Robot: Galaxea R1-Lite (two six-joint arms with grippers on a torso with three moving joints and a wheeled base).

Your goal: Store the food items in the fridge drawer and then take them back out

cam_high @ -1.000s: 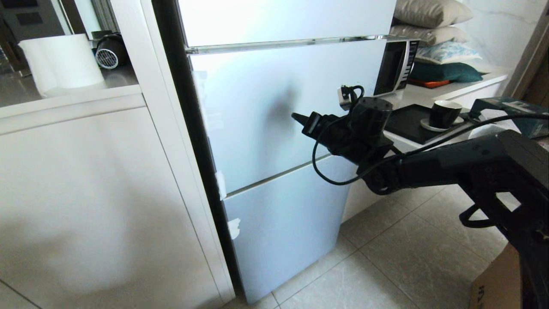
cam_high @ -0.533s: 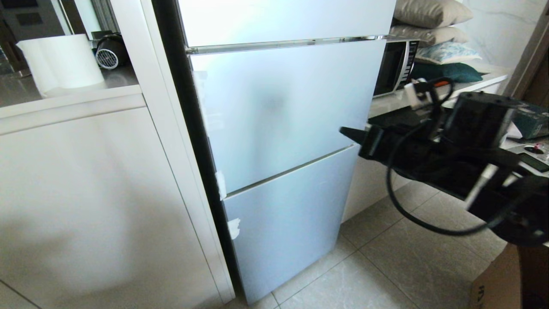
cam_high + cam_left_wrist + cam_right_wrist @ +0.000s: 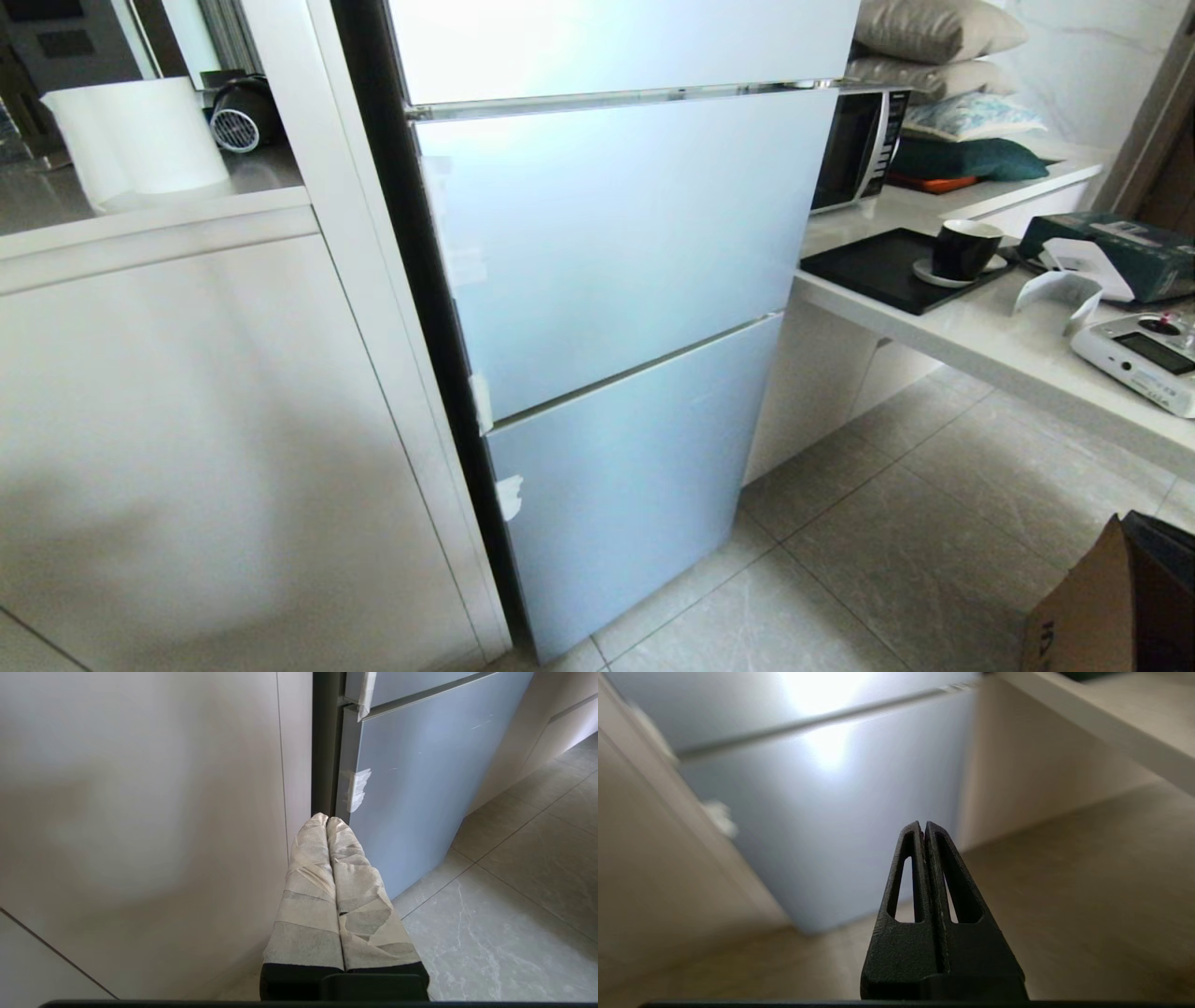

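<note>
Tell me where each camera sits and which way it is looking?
Head view: on the robot's head, looking forward and down at the closed fridge, the counter and the floor; a bit of the right arm shows at the lower right edge.
Left wrist view: behind the left gripper, shut and wrapped in tape, facing the fridge's lower door and the white cabinet.
Right wrist view: behind the right gripper, shut and black, facing the lower door and floor.
Shared: all three views show the lower door; head and left wrist both show its tape patch.
</note>
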